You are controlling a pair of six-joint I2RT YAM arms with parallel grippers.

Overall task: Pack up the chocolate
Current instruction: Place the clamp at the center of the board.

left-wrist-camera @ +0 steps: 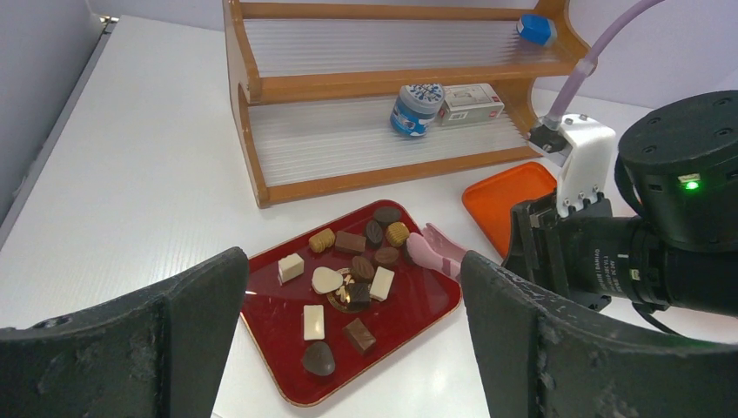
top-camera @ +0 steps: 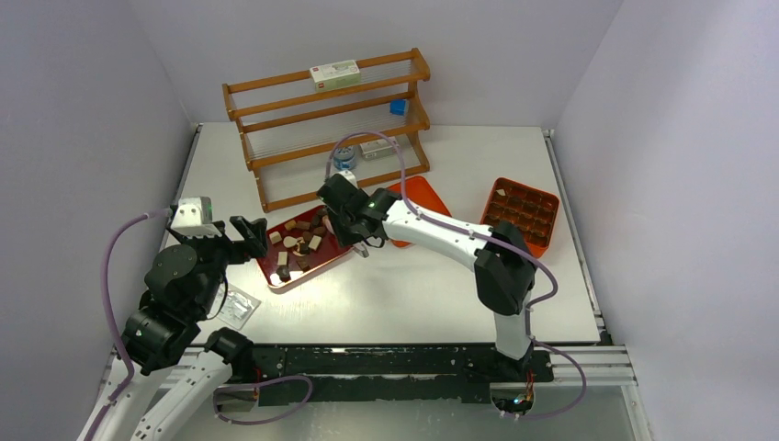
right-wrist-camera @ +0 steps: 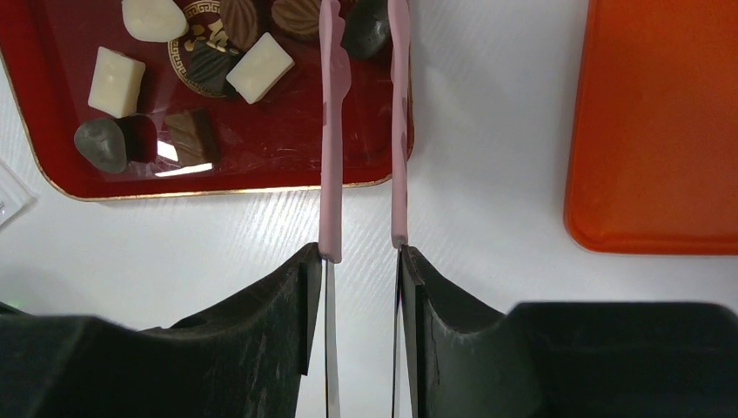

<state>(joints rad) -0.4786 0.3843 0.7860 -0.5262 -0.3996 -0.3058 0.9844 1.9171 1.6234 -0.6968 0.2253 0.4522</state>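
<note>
Several chocolate pieces point(top-camera: 299, 243), dark, light brown and cream-white, lie on a dark red tray point(top-camera: 276, 276). My right gripper point(right-wrist-camera: 358, 257) is shut on pink tongs point(right-wrist-camera: 331, 131), which reach over the tray's right edge. A dark chocolate point(right-wrist-camera: 365, 30) sits between the tong tips; whether it is pinched I cannot tell. In the left wrist view the tongs point(left-wrist-camera: 431, 251) touch the cluster of chocolate point(left-wrist-camera: 348, 244) on the tray point(left-wrist-camera: 409, 305). My left gripper point(top-camera: 250, 234) stands open just left of the tray, holding nothing.
An orange compartment box point(top-camera: 521, 213) sits at the right. Its flat orange lid point(top-camera: 418, 197) lies behind the right arm. A wooden rack point(top-camera: 331, 119) with small boxes and a jar stands at the back. A clear plastic packet point(top-camera: 237, 306) lies near the left arm.
</note>
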